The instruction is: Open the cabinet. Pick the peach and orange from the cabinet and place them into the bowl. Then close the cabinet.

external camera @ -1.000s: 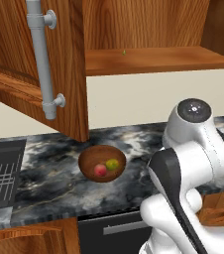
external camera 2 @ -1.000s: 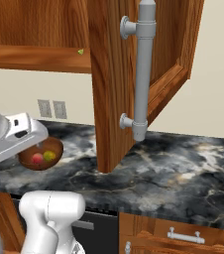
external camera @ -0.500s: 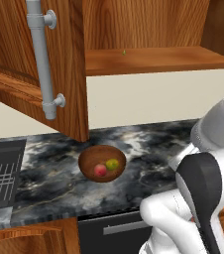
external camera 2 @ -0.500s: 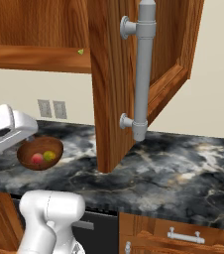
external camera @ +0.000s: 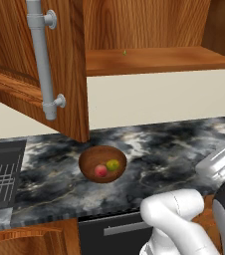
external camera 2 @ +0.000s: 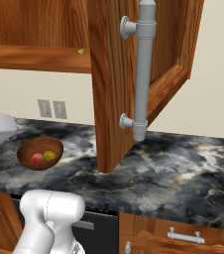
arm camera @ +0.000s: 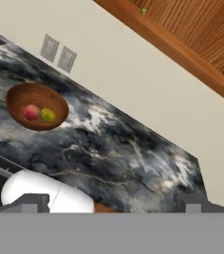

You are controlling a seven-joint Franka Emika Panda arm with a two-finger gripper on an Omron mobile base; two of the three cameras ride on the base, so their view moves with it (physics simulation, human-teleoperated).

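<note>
With peach (external camera: 100,171) and orange (external camera: 113,165) touching in the bowl (external camera: 91,162) on the table (external camera: 174,144), the spread, empty gripper (arm camera: 109,202) should swing the cabinet (external camera: 59,60) door, at the bowl's 11 o'clock, shut.

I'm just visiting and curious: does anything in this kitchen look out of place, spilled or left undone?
Nothing is spilled or broken. The reddish-brown wooden cabinet stands wide open, its door hanging out over the marbled counter. The reddish-pink peach and yellow-green orange lie together in the dark wooden bowl.
</note>
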